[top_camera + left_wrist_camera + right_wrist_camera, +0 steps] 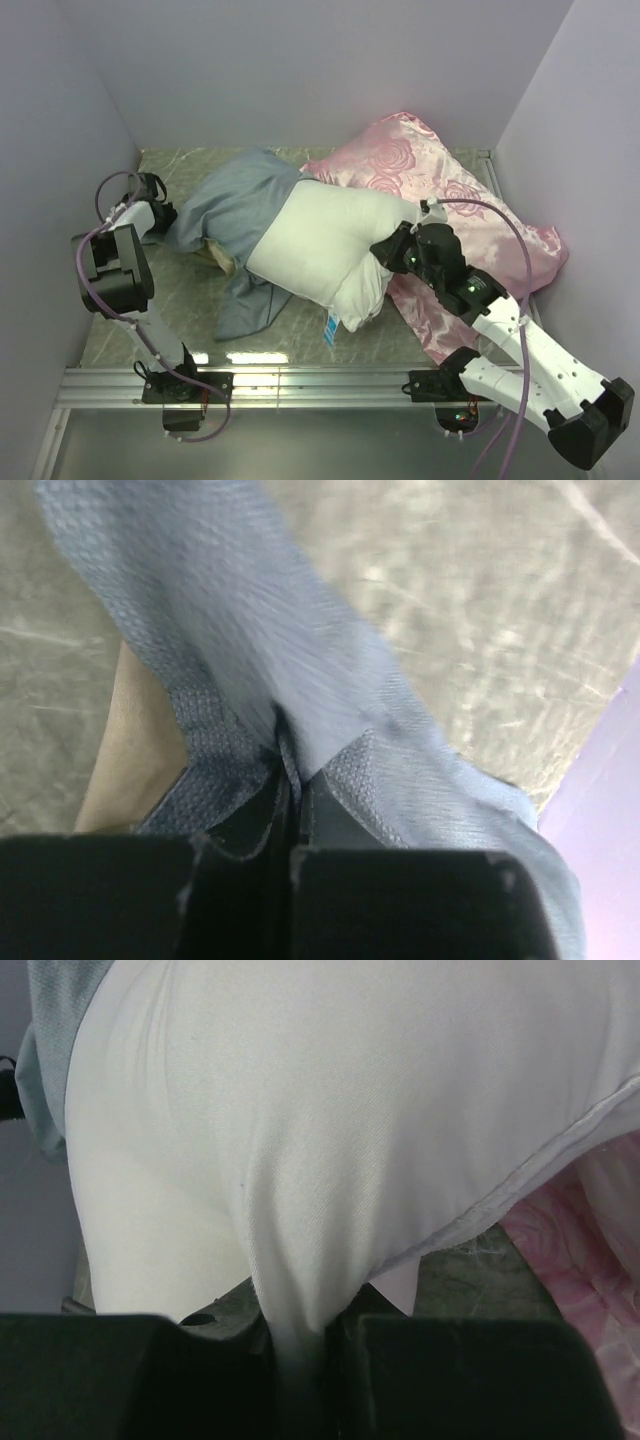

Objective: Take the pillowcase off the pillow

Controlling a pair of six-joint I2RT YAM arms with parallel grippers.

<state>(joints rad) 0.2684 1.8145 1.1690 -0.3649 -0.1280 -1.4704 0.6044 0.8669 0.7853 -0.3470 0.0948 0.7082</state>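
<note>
Both claws were clamped on cloth when I checked my feeds. The left gripper [290,772] had its fingers pressed together on a fold of the pillowcase [235,205], and on the wrist camera the grey-blue weave ran straight into the pinch, with a sliver of beige showing at the left. From above I saw that arm out at the left side of the table [130,335], with the pillowcase spread from it toward the middle, mostly grey-blue side out and rumpled. The right gripper [300,1328] was closed on a bunched ridge of the pillow [320,245], gripping the white fabric at its right end. I could see roughly the right half of the pillow lying bare in the centre of the table, while its left end sat inside the mouth of the pillowcase. Its blue tag [331,328] hung at the near edge. The pillow's right end overlapped the pink rose-patterned cloth [430,165], which lay behind and to the right, reaching the right wall.
</note>
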